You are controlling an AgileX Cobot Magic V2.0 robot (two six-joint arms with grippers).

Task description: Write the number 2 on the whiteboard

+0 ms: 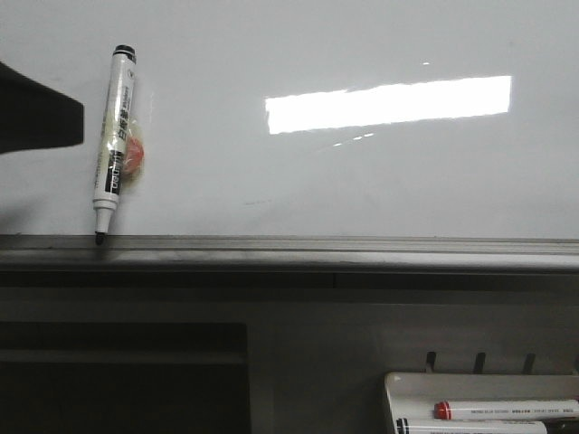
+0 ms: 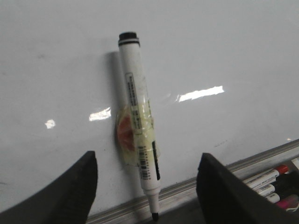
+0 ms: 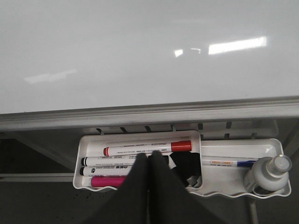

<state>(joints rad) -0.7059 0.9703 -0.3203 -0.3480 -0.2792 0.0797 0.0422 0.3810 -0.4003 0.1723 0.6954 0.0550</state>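
Observation:
The whiteboard [image 1: 362, 181] is glossy white with a bright light reflection and a grey ledge [image 1: 317, 251] along its lower edge. No number 2 shows on it. A white marker [image 1: 115, 145] with black end cap, yellowish tape and a red-orange patch stands against the board, black tip down on the ledge. In the left wrist view the marker [image 2: 138, 126] stands between the spread fingers of my left gripper [image 2: 147, 161], which is open and clear of it. A dark part of that gripper [image 1: 41, 113] shows left of the marker. My right gripper [image 3: 150, 156] is shut and empty.
A white tray [image 3: 233, 149] hangs below the ledge, under my right gripper. It holds a red marker [image 3: 147, 148], two black markers [image 3: 112, 162], a pink marker [image 3: 110, 181], a blue pen [image 3: 229, 162], a dark object [image 3: 187, 165] and a small bottle [image 3: 268, 172]. The tray's corner [image 1: 398, 389] shows in the front view.

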